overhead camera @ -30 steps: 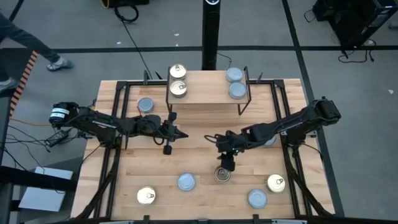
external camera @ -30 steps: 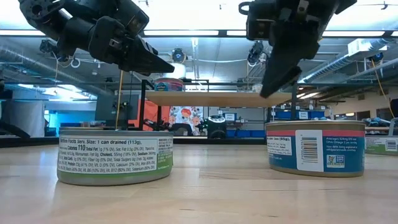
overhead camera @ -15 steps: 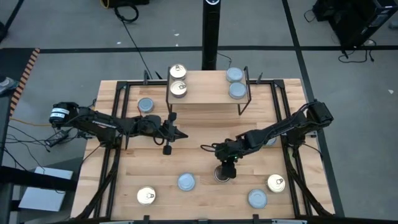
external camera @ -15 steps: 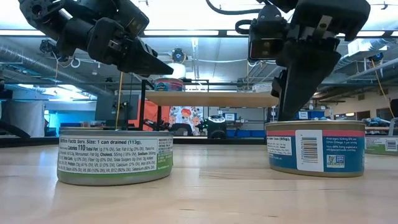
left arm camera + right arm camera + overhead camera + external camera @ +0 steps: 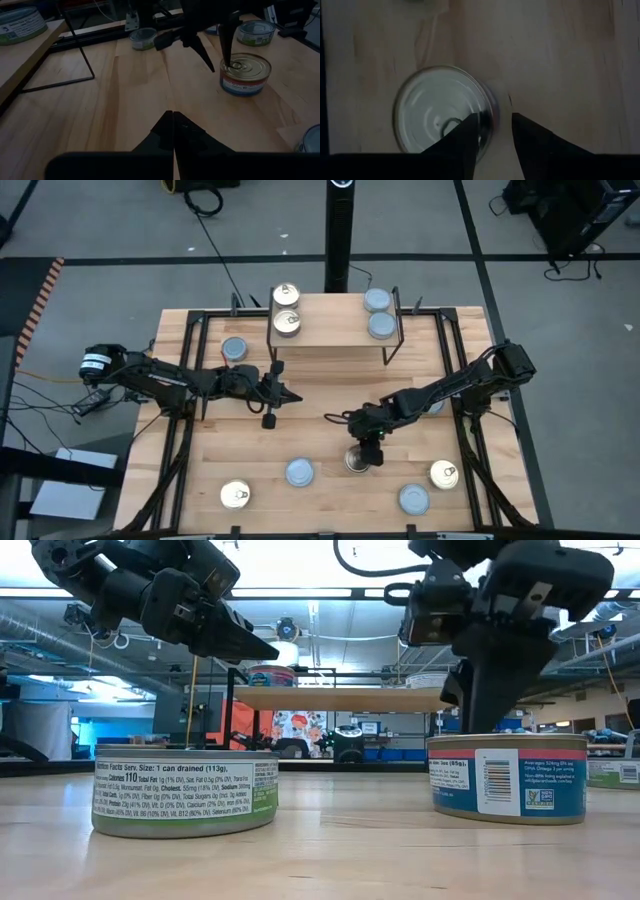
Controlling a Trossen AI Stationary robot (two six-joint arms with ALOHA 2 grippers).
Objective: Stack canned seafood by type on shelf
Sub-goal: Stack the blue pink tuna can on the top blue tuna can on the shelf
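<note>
My right gripper (image 5: 366,452) is open and points down at a gold pull-tab tin (image 5: 437,115) that stands on the table's near middle. One finger stands over the tin's top near its rim and the other outside its wall. My left gripper (image 5: 290,395) is shut and empty, and hovers left of centre. The shelf (image 5: 335,340) at the far middle carries two gold tins (image 5: 287,323) on its left end and two blue-grey tins (image 5: 381,326) on its right end. My right gripper comes at the tin from above, its open fingers astride the rim (image 5: 487,107) on one side. One fingertip (image 5: 228,61) is at the tin's top. Whether it touches the tin, I cannot tell. The tin stands flat on the table.
Loose tins stand on the table: a gold one (image 5: 235,495), a blue-grey one (image 5: 300,472), another blue-grey one (image 5: 415,498) and a gold one (image 5: 443,474) along the near side. A blue-grey tin (image 5: 234,349) stands left of the shelf.
My right gripper has gone down and toward the table's near edge onto the gold tin, tipping its fingers to point more steeply down. The tin has stayed where it was.
</note>
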